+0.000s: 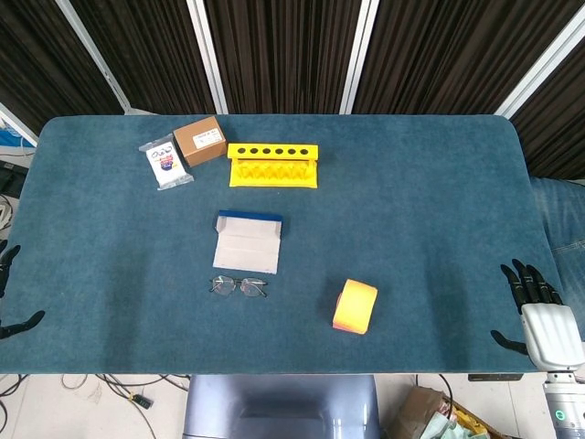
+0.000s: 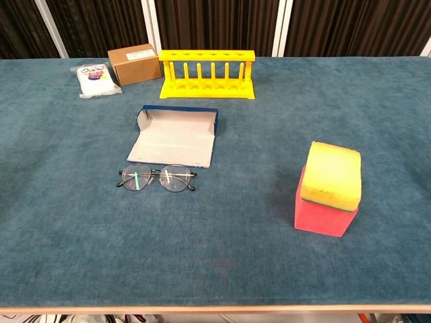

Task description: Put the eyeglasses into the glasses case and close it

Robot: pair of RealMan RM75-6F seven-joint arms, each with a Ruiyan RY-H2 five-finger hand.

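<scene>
The eyeglasses [image 2: 158, 177] lie folded on the blue table [image 2: 222, 249], just in front of the glasses case [image 2: 175, 136], which sits open with its flap laid flat. The right hand [image 1: 537, 313] hangs at the table's right edge, fingers spread and holding nothing. Of the left hand [image 1: 11, 293] only dark fingertips show at the left edge, so I cannot tell its state.

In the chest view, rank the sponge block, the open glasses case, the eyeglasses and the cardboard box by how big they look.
1. open glasses case
2. sponge block, close behind the case; it sits nearer the camera, so their order is unsure
3. eyeglasses
4. cardboard box, farthest away, so it may look smaller than it is
</scene>
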